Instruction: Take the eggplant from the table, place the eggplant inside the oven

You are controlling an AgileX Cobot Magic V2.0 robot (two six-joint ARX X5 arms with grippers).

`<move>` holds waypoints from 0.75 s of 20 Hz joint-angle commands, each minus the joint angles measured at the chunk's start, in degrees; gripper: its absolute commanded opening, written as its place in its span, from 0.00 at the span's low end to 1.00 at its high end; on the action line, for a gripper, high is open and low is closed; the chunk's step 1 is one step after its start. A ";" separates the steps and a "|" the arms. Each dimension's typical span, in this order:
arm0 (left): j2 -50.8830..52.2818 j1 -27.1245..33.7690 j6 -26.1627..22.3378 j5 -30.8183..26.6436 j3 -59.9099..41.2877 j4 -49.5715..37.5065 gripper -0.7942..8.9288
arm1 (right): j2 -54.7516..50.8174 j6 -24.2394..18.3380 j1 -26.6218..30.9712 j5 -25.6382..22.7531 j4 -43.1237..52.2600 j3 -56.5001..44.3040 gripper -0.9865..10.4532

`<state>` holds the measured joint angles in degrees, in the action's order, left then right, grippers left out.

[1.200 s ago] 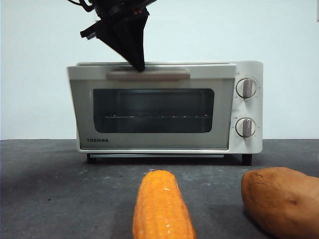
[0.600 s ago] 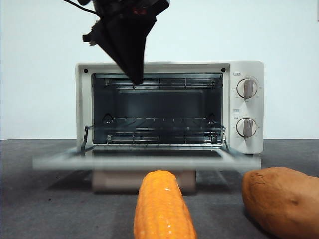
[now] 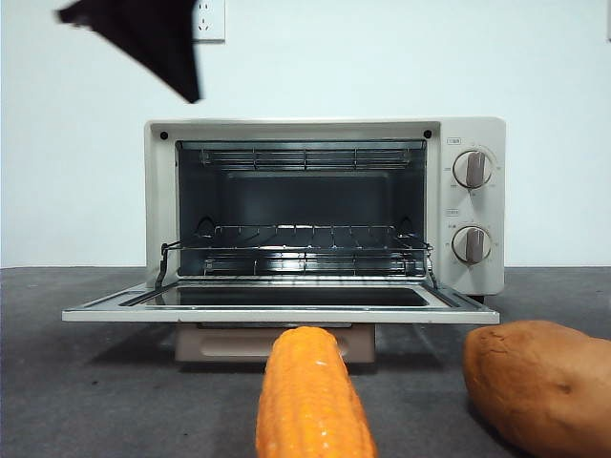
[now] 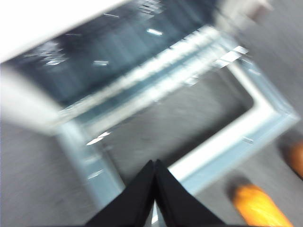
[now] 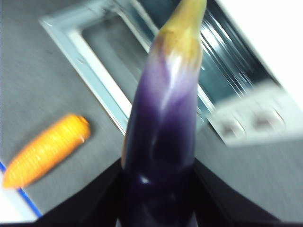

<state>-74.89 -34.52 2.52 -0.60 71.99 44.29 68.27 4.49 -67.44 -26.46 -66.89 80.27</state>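
Note:
The cream-white oven (image 3: 325,205) stands at the back of the table (image 3: 95,382) with its glass door (image 3: 282,307) dropped flat and its wire rack (image 3: 301,239) bare. My left gripper (image 3: 191,93) hangs shut and empty above the oven's upper left corner; in its wrist view its jaws (image 4: 154,163) are pressed together over the open door (image 4: 236,142). My right gripper (image 5: 158,189) is shut on the glossy purple eggplant (image 5: 163,127), held in the air above the open door (image 5: 99,80), stem end forward. The eggplant does not show in the front view.
An orange-yellow corn cob (image 3: 310,401) lies in front of the oven door, pointing toward the camera. A brown sweet potato (image 3: 539,386) sits at the front right. The oven's two knobs (image 3: 472,205) are on its right side.
The oven door has swung from closed to fully open and flat. My left gripper rose up and to the left.

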 commanded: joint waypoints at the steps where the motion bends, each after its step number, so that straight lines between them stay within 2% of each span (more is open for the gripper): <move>1: 7.39 2.27 4.42 -1.51 -7.67 -5.42 0.09 | 2.91 -7.34 -0.61 0.20 5.38 -1.99 0.20; 5: 19.69 8.57 8.76 -1.64 -21.07 -12.00 0.09 | 10.78 -17.35 1.70 -0.52 12.48 -3.15 0.20; 9: 24.98 15.52 9.66 -1.53 -29.64 -15.82 0.09 | 19.71 -33.35 6.10 -0.61 24.39 -3.13 0.20; 10: 25.05 17.07 9.81 -1.29 -31.06 -16.81 0.09 | 21.86 -36.28 7.13 -0.63 27.89 -3.13 0.20; 15: 24.11 22.75 9.81 2.14 -34.45 -20.52 0.09 | 29.57 -45.44 12.24 -3.67 43.10 -3.13 0.24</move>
<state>-50.28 -11.55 11.99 1.45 37.32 24.32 97.08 -37.95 -54.43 -29.69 -24.32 76.44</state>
